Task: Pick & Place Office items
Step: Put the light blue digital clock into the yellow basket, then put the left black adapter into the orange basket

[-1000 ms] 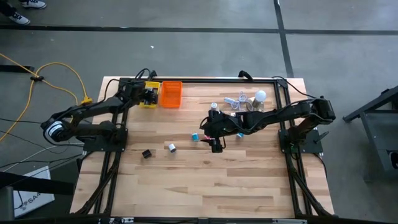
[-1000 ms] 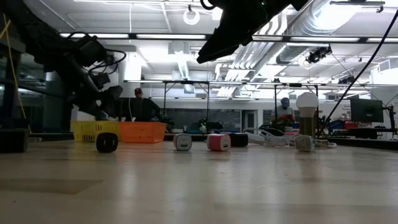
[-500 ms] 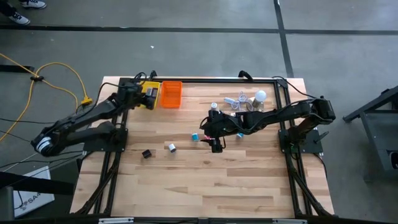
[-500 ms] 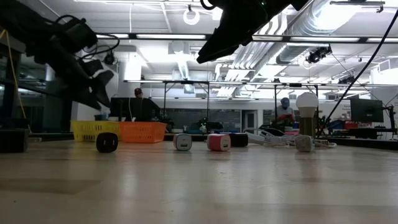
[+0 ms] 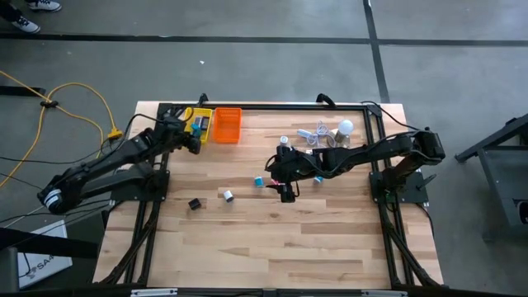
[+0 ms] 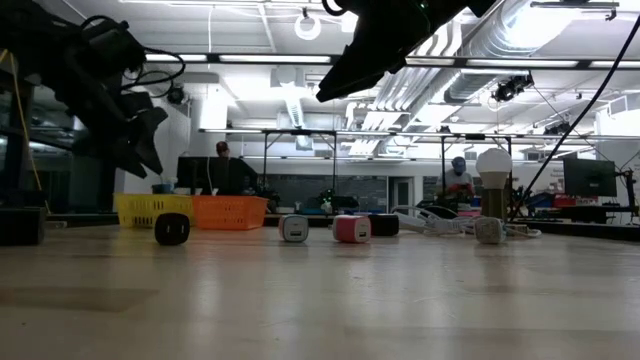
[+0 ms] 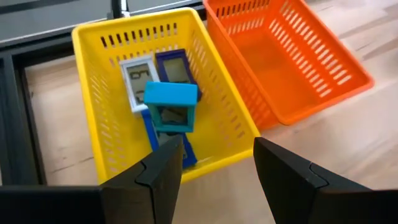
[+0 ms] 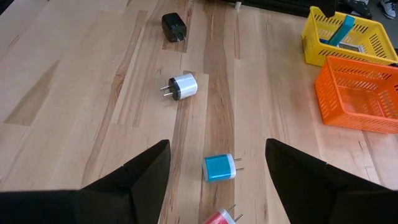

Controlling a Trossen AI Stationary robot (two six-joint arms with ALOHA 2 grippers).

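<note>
The office items are small plug-shaped pieces lying on the table: a black one (image 5: 195, 204), a white one (image 5: 228, 195), a blue one (image 8: 219, 167) and a pink-red one (image 6: 351, 229). Several flat pieces with displays lie in the yellow basket (image 7: 93, 93), with a light-blue piece (image 7: 171, 106) on top. My left gripper (image 7: 217, 143) is open, with nothing between its fingers, just short of that basket's near wall. My right gripper (image 8: 217, 146) is open too. It hovers above the table's middle, over the blue and pink-red pieces.
An orange basket (image 5: 227, 125) stands beside the yellow one at the far edge. A white light bulb (image 5: 346, 127) and a white cable (image 5: 318, 132) lie at the far right. A black frame (image 5: 264, 107) runs along the table's far edge.
My left gripper has drawn back from above the yellow basket toward the table's near-left and has risen a little. The pieces in the basket now show. My right arm has kept still.
</note>
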